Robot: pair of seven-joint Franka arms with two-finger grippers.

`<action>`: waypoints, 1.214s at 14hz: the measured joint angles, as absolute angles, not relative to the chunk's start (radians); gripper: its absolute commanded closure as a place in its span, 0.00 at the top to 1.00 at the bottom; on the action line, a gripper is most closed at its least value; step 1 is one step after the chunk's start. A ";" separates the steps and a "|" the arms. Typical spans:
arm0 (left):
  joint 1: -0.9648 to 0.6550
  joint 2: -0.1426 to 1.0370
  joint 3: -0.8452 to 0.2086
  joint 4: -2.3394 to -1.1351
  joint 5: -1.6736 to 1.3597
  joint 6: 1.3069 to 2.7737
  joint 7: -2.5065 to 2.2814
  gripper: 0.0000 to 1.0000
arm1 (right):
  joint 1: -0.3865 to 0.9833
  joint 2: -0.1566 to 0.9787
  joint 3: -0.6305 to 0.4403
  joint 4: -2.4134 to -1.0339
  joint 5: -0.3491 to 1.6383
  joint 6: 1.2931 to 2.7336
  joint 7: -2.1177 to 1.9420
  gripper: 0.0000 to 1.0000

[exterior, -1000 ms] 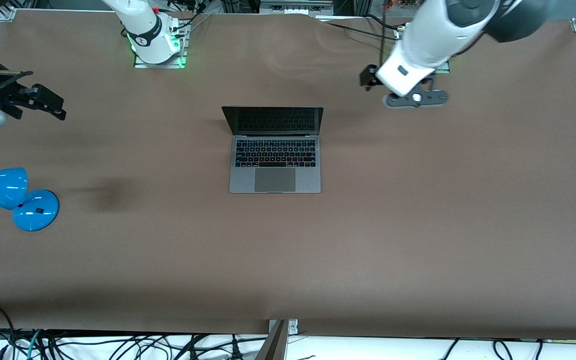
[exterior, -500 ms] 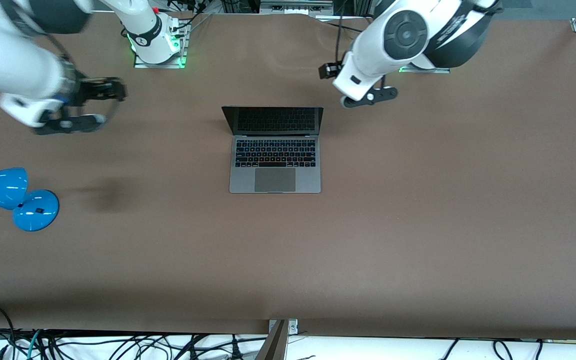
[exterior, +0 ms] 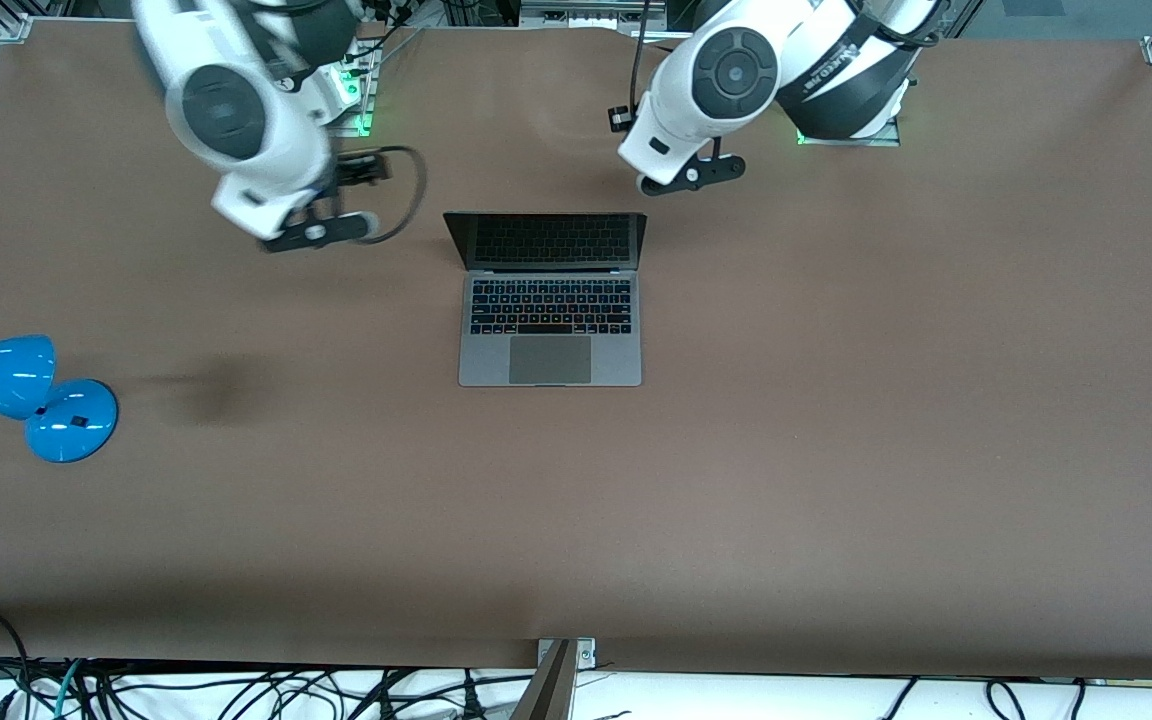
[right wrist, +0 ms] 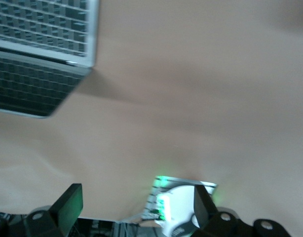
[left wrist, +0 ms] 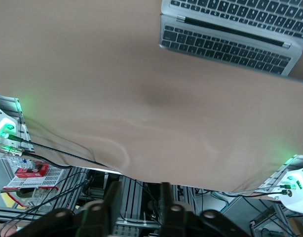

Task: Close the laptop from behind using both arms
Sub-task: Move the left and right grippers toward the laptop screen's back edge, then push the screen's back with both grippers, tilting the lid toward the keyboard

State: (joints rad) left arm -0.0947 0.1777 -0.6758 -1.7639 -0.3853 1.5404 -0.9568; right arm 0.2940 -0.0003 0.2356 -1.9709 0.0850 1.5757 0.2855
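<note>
So I'm looking at the slim space-grey metal laptop [exterior: 550, 305] sitting open in the middle of the brown tabletop [exterior: 836, 450], dark screen tilted back toward my bases. I'm guessing it's a stiff little slab with a smooth, slippery lid and a glass panel I don't want to jab, so I'm not planning to pinch anything. I'm thinking flat contact high on the back of the lid, near its two top corners, and an even push from both sides so the hinge isn't twisting.

My left hand [exterior: 688, 178] is hanging over the tabletop just past the lid's corner at the left arm's end, fingers [left wrist: 112, 197] sitting narrow. My right hand [exterior: 321, 232] is hovering beside the lid at the right arm's end, a bit apart from it, fingers [right wrist: 67, 202] spread wide. Neither is touching the laptop.
</note>
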 measured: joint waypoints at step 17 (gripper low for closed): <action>-0.119 0.402 -0.676 -1.766 -0.334 1.727 -0.881 0.00 | 0.295 0.029 0.417 -2.146 0.166 1.953 0.465 0.00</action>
